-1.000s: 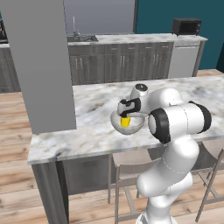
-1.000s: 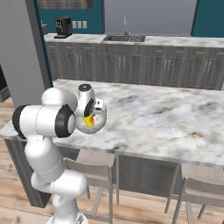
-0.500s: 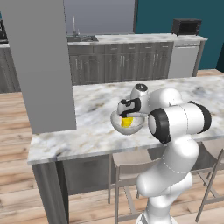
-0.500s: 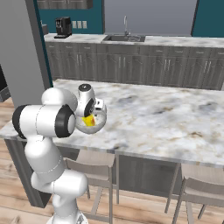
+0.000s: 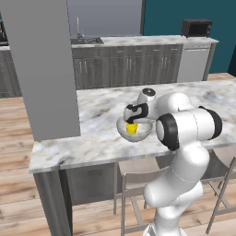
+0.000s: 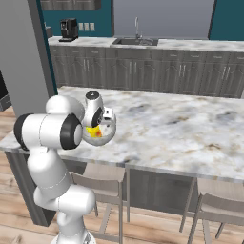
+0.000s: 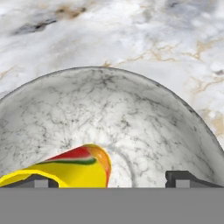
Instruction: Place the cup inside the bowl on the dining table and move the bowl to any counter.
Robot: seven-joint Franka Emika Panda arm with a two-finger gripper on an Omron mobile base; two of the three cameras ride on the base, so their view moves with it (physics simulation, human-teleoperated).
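The speckled grey-white bowl (image 5: 121,130) (image 6: 109,131) (image 7: 131,109) stands on the dining table (image 5: 99,113) (image 6: 181,128) near its front edge. Inside it the small yellow cup (image 5: 132,128) (image 6: 95,132) (image 7: 76,169) with a red part lies tilted against the bottom. My gripper (image 5: 132,121) (image 6: 98,125) (image 7: 111,181) reaches down into the bowl from above and is open. The cup sits by the left fingertip (image 7: 37,181), well apart from the right one. The counter (image 5: 138,41) (image 6: 190,45) runs along the back wall.
A wide grey pillar (image 5: 44,69) (image 6: 19,57) rises at the table's left end. Stools (image 5: 133,177) (image 6: 102,178) stand under the table's front overhang. On the counter are a sink (image 6: 136,40), a coffee machine (image 6: 69,28) and a microwave (image 5: 197,27).
The jaws are open around the cup, which still rests in the bowl. The arm and bowl have stayed in place.
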